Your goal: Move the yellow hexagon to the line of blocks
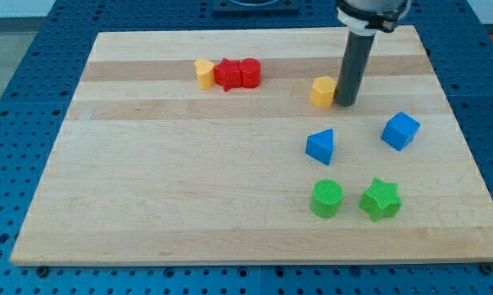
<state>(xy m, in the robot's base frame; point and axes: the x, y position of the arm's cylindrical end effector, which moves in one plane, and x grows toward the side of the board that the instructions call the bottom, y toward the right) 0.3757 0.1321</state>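
My tip (pixel 345 103) resting on board, touching yellow hexagon (pixel 322 92) at its right, row of blocks (pixel 228 74) lying well left

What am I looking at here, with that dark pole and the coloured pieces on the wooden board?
That pole is a robot arm's pushing rod; it grips nothing, only shoves. One camera looks down on the board. The tip sits just at the view's right of the yellow hexagon, apparently touching it. Up left, a yellow block and two red blocks form a line. Below the rod lie a blue triangle, a blue cube, a green cylinder and a green star.
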